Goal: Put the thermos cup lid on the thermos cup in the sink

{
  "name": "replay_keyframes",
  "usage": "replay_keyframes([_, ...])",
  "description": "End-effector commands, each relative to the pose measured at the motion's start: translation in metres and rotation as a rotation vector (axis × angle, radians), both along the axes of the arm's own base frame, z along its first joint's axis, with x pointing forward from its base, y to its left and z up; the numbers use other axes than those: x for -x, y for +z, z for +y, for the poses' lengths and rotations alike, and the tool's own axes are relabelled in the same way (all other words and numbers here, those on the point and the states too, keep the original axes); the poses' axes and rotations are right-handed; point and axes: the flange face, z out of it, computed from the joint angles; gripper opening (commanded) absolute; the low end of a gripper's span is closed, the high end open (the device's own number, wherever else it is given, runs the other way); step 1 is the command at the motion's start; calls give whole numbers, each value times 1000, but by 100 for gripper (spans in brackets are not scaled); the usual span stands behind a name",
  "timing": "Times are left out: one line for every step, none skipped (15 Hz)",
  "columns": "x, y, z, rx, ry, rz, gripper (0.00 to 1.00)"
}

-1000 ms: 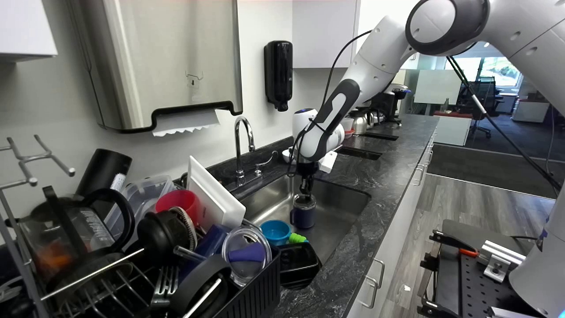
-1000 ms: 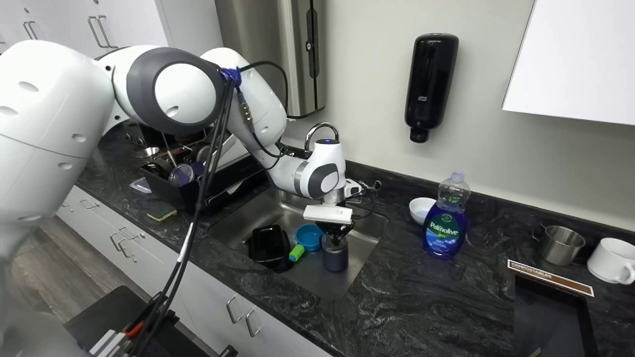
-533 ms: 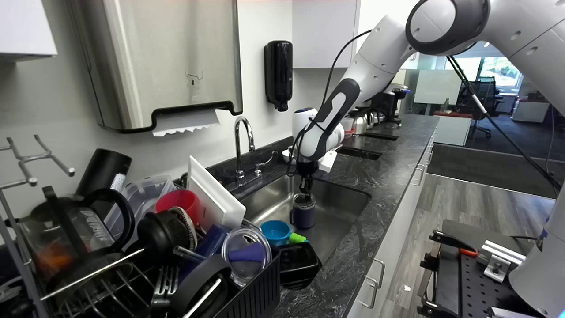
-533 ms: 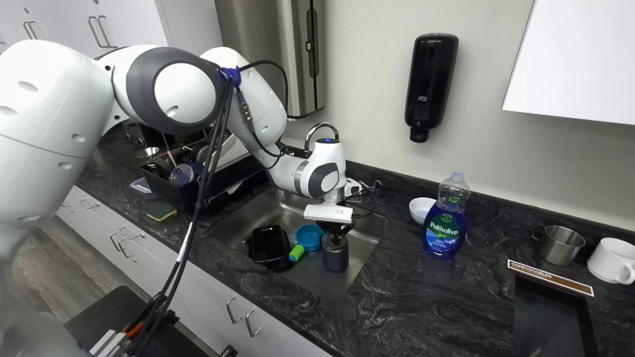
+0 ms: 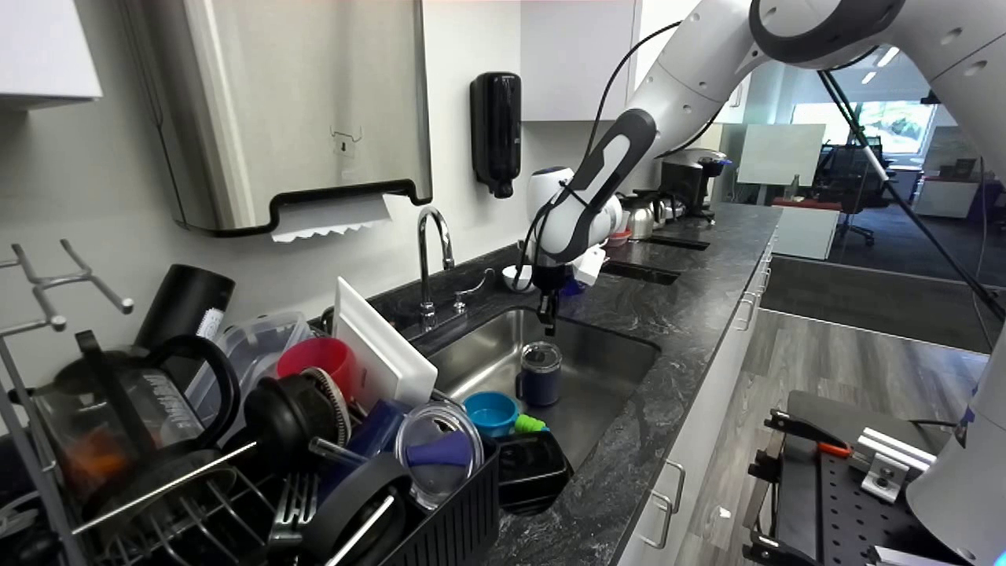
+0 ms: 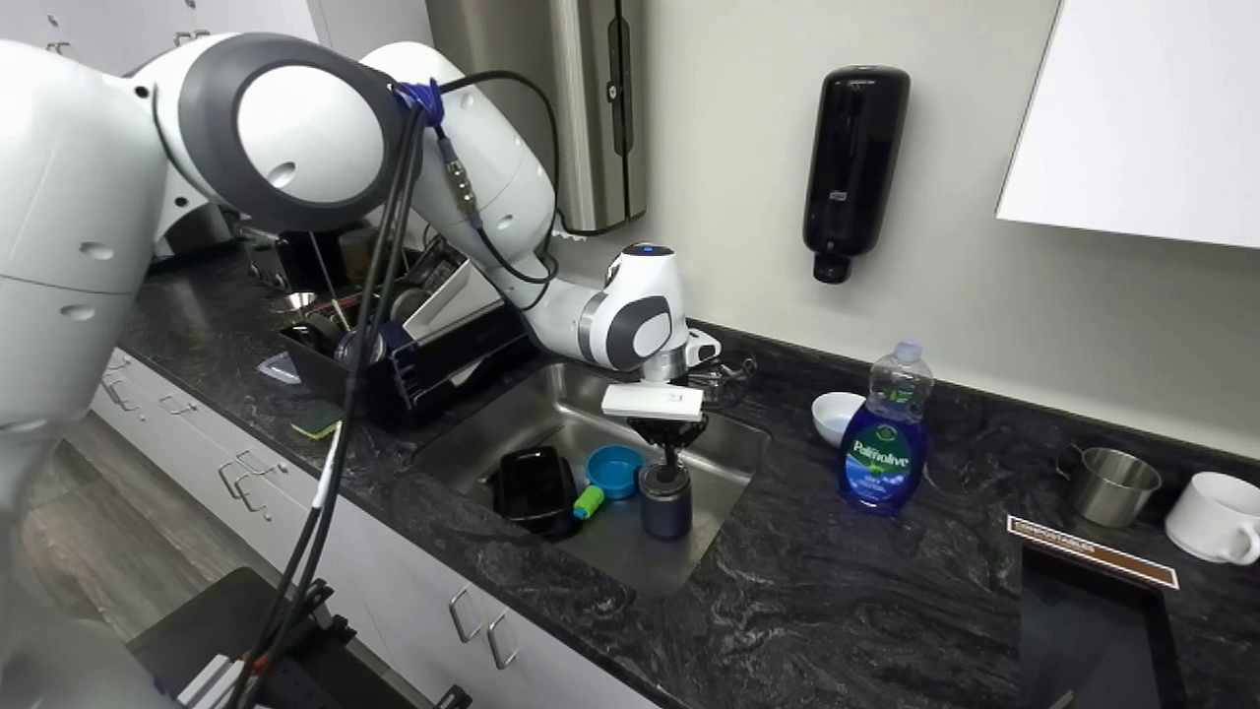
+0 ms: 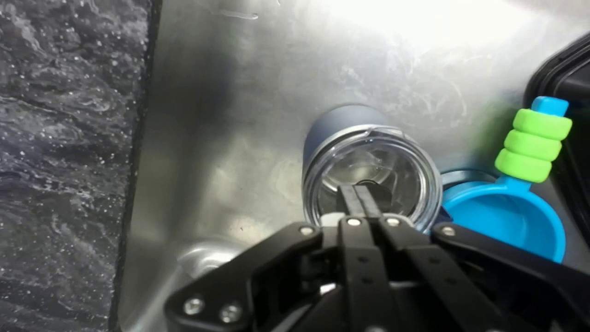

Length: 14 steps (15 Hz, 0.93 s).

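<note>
Lid (image 5: 541, 355) sits on the thermos cup (image 5: 541, 387), below the end effector (image 5: 548, 325).

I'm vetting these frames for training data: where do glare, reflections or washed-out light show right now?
Wrist view: white glare burns out part of the stainless-steel sink, reflections streak the clear round plastic lid, and the lime-green ribbed handle tints the sink green nearby; in an exterior view, the bright distant window looks partly washed out.
</note>
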Motion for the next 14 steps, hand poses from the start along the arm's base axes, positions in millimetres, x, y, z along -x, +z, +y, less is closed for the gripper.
replay_keyframes([17, 22, -2, -42, 11, 9, 0])
replay_keyframes([21, 29, -4, -57, -3, 22, 0])
replay_keyframes([25, 36, -6, -75, -18, 31, 0])
replay_keyframes([29, 44, -7, -104, -60, 49, 0])
replay_keyframes([31, 53, -10, -127, -87, 55, 0])
replay_keyframes([33, 62, -11, -153, -117, 60, 0])
replay_keyframes([36, 72, -13, -173, -138, 64, 0])
replay_keyframes([38, 82, -13, -194, -171, 65, 0])
replay_keyframes([39, 91, -14, -210, -192, 65, 0])
replay_keyframes([29, 83, -16, -169, -169, 55, 0])
replay_keyframes([29, 90, -17, -171, -173, 49, 1])
replay_keyframes([29, 91, -16, -171, -173, 49, 1])
replay_keyframes([29, 88, -16, -172, -172, 53, 1])
replay_keyframes([29, 84, -15, -172, -172, 57, 1])
